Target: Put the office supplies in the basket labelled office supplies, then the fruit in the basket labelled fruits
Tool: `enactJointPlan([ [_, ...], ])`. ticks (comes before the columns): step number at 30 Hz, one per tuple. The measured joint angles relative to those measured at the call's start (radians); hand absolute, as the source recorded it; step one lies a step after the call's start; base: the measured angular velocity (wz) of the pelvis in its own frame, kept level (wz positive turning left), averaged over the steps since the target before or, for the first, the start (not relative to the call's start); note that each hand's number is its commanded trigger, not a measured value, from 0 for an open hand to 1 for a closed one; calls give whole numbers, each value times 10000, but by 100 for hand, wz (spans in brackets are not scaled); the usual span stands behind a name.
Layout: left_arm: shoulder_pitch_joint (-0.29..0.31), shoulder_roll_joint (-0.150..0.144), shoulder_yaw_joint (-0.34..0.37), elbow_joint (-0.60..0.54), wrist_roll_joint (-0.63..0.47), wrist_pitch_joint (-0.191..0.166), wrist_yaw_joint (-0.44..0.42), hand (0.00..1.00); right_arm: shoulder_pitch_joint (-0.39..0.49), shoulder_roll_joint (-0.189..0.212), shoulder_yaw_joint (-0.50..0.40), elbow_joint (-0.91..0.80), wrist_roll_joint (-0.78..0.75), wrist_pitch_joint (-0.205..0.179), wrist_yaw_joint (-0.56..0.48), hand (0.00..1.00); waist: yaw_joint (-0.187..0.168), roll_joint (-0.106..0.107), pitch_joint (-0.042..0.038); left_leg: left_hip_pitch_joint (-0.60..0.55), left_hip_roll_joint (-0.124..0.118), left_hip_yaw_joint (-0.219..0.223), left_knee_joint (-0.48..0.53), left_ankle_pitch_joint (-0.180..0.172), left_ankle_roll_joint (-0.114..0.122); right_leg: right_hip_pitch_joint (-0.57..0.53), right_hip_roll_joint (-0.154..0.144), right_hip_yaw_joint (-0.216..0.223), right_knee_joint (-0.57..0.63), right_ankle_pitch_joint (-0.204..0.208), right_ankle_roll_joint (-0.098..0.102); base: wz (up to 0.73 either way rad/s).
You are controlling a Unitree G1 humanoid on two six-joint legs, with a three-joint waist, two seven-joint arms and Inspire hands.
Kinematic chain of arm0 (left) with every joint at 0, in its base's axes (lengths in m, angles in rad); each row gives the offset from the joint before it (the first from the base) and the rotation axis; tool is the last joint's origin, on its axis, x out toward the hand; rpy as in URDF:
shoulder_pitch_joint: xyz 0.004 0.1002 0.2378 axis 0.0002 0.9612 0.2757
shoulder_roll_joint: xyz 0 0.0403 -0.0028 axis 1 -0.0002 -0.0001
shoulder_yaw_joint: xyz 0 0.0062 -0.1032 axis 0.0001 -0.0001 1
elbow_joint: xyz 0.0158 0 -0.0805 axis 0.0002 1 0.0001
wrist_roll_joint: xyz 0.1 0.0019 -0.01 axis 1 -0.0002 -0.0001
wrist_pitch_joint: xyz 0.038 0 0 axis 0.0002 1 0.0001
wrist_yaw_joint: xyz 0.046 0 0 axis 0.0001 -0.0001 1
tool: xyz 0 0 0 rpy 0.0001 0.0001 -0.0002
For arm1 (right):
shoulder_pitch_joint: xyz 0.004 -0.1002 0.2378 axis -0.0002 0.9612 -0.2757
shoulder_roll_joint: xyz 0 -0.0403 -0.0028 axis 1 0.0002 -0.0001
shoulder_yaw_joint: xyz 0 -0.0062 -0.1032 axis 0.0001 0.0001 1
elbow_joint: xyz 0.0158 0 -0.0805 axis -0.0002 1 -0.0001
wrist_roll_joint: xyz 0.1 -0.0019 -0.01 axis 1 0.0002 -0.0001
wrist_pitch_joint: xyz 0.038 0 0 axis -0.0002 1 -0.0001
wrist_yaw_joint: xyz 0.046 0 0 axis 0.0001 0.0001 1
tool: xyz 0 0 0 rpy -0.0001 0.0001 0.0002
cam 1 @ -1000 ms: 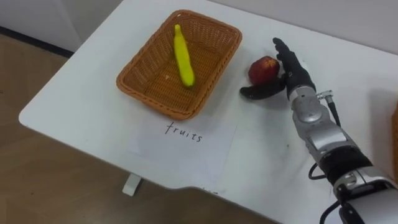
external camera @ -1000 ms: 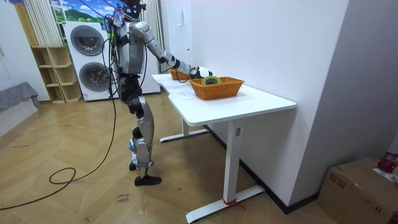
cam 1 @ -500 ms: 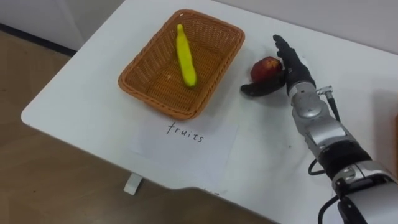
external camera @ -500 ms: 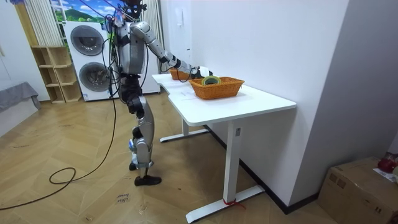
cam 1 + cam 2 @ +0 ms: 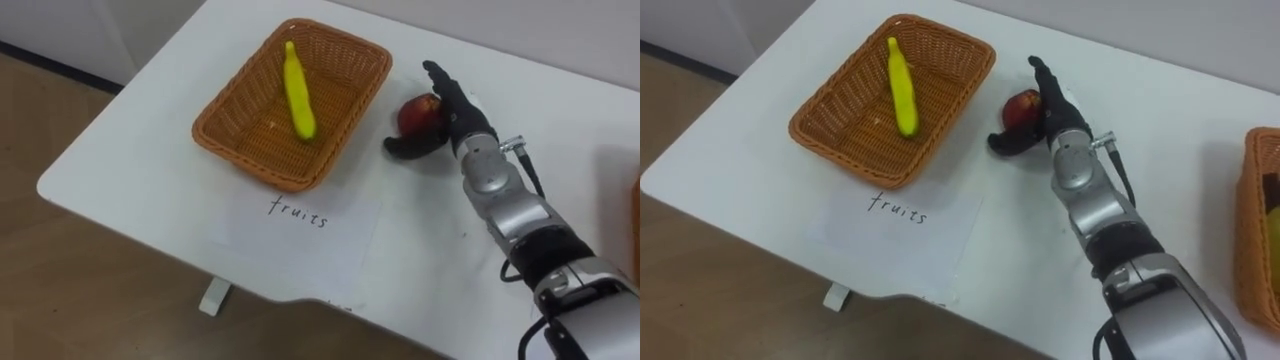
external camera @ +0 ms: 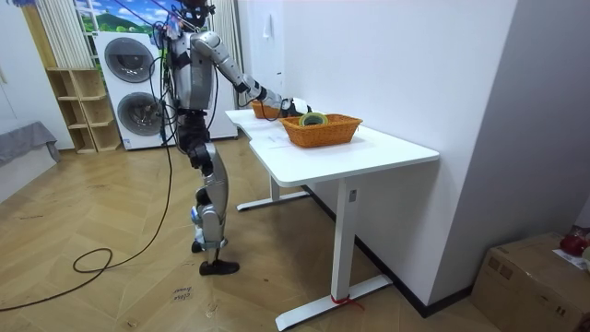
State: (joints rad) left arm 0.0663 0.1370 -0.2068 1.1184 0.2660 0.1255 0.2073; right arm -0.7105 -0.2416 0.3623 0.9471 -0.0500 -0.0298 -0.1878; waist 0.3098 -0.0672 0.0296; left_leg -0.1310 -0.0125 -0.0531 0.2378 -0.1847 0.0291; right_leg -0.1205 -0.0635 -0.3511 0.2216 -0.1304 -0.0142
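Apple (image 5: pixel 416 112) on the table just right of the basket (image 5: pixel 225 122), banana (image 5: pixel 297 95) inside the basket, your right hand (image 5: pixel 458 116) against the apple, fingers straight, thumb spread, nothing gripped.

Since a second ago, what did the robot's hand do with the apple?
The right hand slid a little to the robot's left, closer against the apple, fingers straight beside it and thumb in front. It has not lifted it, and the apple has hardly budged. The banana stays in the fruit basket.
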Motion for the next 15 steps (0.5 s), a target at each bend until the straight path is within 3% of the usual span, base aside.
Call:
enactJointPlan([
  [5,-7,32,-228,2,4,-6,0,0,-113,-60,85,236,-252,-18,-193,100,13,-53,-6,-3,-3,-26,-5,19,-21,10,7,-74,13,19,-31,1],
  [15,-139,199,-447,-6,1,-20,-2,0,-182,-472,84,243,-781,-14,-511,100,263,-166,72,-3,-1,-37,-68,18,-21,-5,12,-119,-8,18,-30,0],
])
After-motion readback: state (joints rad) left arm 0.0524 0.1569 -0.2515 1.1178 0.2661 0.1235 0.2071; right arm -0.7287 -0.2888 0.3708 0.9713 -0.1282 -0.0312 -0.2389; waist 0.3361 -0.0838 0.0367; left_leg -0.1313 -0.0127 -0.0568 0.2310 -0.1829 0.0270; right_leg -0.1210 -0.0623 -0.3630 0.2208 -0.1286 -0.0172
